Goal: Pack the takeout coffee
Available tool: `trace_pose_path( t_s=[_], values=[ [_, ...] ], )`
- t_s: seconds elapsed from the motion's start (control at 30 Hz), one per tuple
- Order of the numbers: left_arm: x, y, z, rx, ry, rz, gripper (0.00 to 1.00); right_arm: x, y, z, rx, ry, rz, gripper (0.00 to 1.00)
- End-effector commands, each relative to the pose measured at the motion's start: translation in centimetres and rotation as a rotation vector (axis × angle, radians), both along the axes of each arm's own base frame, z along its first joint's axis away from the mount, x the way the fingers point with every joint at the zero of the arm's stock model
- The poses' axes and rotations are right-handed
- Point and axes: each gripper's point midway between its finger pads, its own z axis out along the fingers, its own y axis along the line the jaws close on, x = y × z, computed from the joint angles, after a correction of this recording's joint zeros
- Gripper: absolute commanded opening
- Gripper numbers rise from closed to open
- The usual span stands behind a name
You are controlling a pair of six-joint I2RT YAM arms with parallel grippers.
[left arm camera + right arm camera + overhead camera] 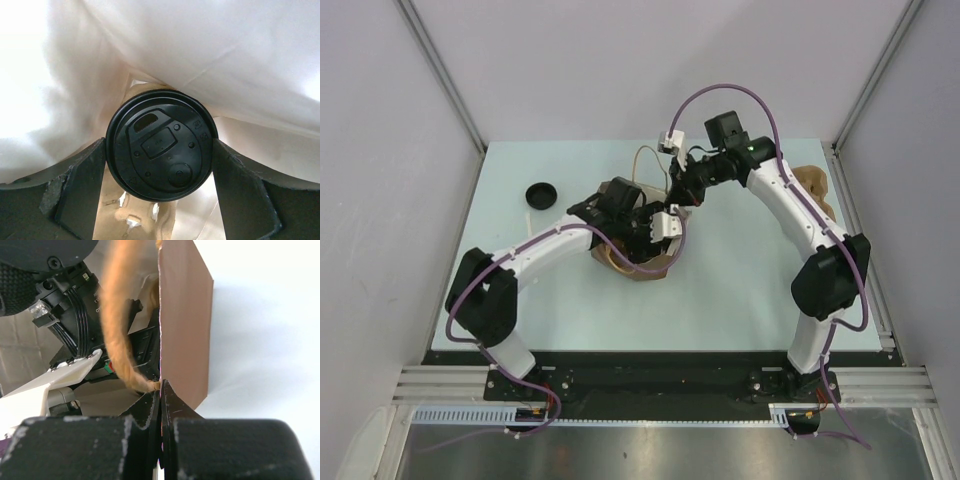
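Down inside the brown paper bag, near the middle of the table, the takeout coffee stands upright, its black lid facing the left wrist camera and the bag's pale inner walls folding in above it. The left gripper is spread wide around it: the two dark fingers sit against opposite sides of the lid's rim, which reads as a grip on the cup and not empty jaws. The right gripper is closed tight on the bag's top edge, right at the foot of the twisted paper handle, pinning that wall.

By my judgement this is a light, easily crushed load. A kraft paper wall gives under a firm squeeze, and the smooth plastic lid could slip or pop off if it takes the pull alone (whether there is drink inside cannot be told from here). The stiffest place to hold is high up, across the lid's rim and the rolled lip just beneath it, with only modest pressure and the cup kept level
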Motion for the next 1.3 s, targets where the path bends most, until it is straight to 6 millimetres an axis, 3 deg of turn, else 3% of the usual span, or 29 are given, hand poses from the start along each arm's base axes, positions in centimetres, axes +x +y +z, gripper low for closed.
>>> trace_pose_path(
  t_s=[0.0,0.43,0.6,0.83,1.03,1.27],
  values=[
    [0.5,2.3,-4.4,0.109,0.15,0.087,0.0,-1.2,0.7,1.1,0.045,0.051,0.058,0.0],
    [0.4,4.0,-8.2,0.191,0.204,0.119,0.0,-0.4,0.1,0.0,0.027,0.087,0.044,0.0],
    [0.6,4.6,-8.7,0.205,0.203,0.138,0.02,-0.1,-0.1,-0.2,0.019,0.086,0.039,0.0],
    [1.5,3.0,-3.7,0.087,0.157,0.151,0.58,-0.2,-0.3,-0.2,0.013,0.087,0.045,0.0],
    [2.2,2.2,-0.6,0.025,0.112,0.166,0.82,0.0,-0.2,-0.2,0.014,0.083,0.045,0.0],
    [2.7,1.3,2.4,-0.038,0.092,0.172,0.94,0.1,-0.1,0.0,0.006,0.075,0.045,0.0]
  ],
)
